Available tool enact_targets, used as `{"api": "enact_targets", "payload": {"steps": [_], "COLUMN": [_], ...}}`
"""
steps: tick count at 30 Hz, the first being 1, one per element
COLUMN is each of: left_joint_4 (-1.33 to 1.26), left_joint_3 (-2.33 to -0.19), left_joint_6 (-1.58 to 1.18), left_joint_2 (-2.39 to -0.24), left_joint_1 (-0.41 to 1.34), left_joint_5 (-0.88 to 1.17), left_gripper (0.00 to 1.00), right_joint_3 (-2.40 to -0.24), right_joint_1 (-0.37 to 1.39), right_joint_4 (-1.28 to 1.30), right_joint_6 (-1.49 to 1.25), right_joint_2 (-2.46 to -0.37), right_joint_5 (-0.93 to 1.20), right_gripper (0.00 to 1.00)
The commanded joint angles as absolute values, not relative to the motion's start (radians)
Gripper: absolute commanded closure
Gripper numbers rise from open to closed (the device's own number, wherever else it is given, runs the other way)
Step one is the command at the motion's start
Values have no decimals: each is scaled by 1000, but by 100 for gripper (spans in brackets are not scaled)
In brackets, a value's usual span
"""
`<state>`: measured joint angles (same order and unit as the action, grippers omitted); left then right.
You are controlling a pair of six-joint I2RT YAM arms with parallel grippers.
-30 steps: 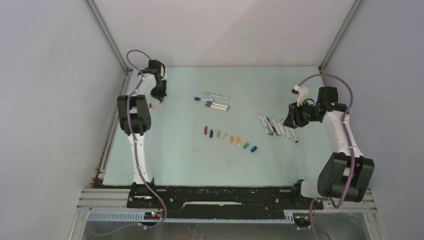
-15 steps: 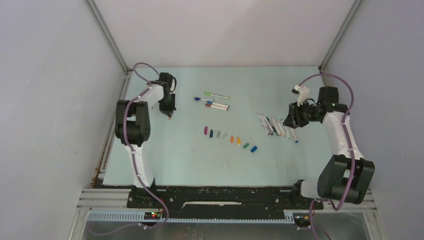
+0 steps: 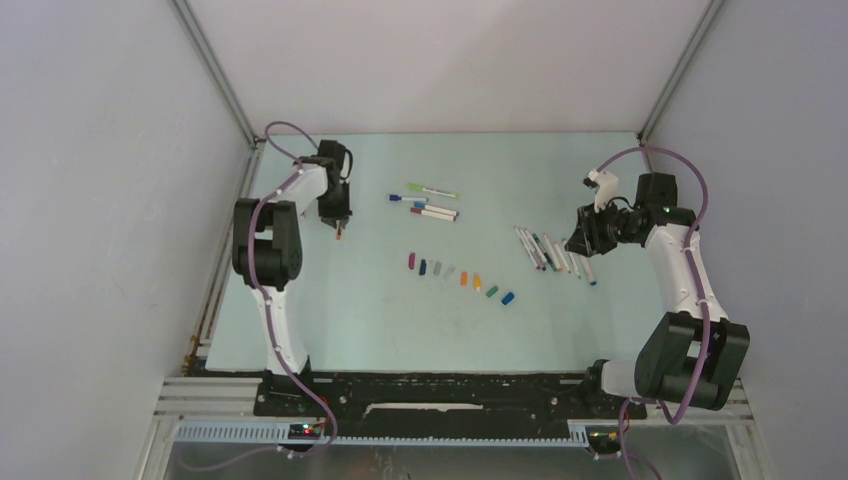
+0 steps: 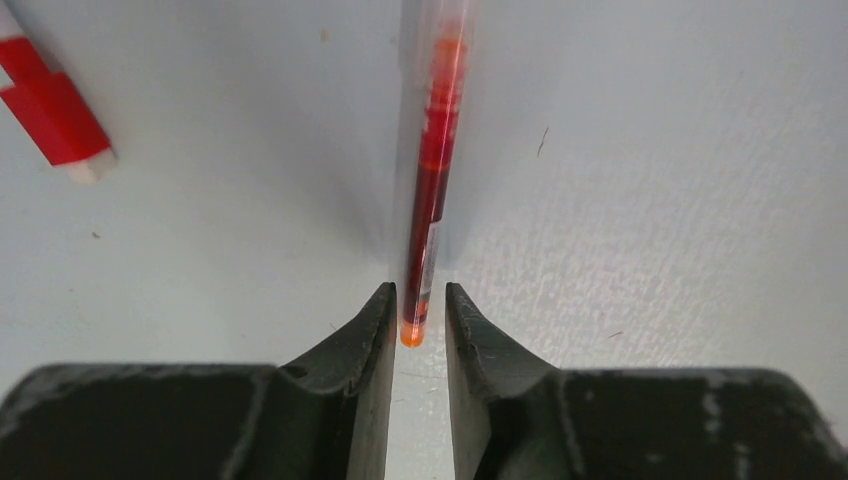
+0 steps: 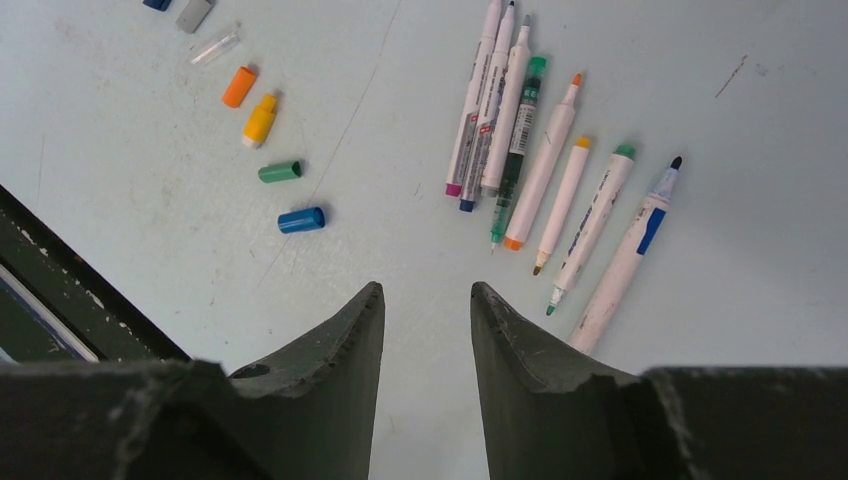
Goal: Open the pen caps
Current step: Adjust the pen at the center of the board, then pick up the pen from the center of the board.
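Note:
My left gripper [image 3: 339,222] is at the back left of the table, part open around the end of a clear-barrelled pen with red-orange ink [image 4: 428,190]; the pen sticks out past the fingertips [image 4: 378,305]. A red-capped pen end [image 4: 50,105] lies to its left. My right gripper [image 3: 583,240] is open and empty above the table, beside a row of several uncapped pens [image 3: 555,253], also in the right wrist view [image 5: 540,150]. A row of loose pen caps [image 3: 460,278] lies mid-table; blue [image 5: 301,219], green [image 5: 280,171], yellow [image 5: 259,118] and orange [image 5: 239,86] caps show.
Four capped pens [image 3: 430,203] lie at the back centre, to the right of my left gripper. Grey walls close in the pale green table [image 3: 380,320] on three sides. The black rail [image 3: 450,395] with the arm bases runs along the near edge.
My left arm has swung right from the back left corner, carrying the red-orange pen, and is still moving. The right arm has not moved.

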<state>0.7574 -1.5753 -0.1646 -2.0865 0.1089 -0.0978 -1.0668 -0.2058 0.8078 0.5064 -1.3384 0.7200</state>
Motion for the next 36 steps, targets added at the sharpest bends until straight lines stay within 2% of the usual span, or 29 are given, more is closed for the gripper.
{"api": "enact_targets", "payload": {"steps": [1,16,24,31,36], "left_joint_4": [812,884,915,893,841], "left_joint_3": [-1710,-1789,-1812,-1800,-1776], "left_joint_6": [-141,-121,-92,-94,-134], "left_joint_2": [-2134,-2178,-2192,-2179,-2148], "left_joint_1": [106,107,107,106,92], "left_joint_5": [-129,-117,-90,-72,-13], "left_gripper": [73,75,71,73,71], "right_joint_3": [-1090,-1090,-1090,-1090,-1090], "right_joint_1": [-203,-214,-225,-227,-229], "right_joint_4": [815,815,817,819,819], "right_joint_6": [522,521,524,526,525], "right_joint_2": [-1310,-1295,-1288,-1285,-1285], "right_joint_5": [738,745,758,759,762], "right_gripper": [59,59,59,59,59]}}
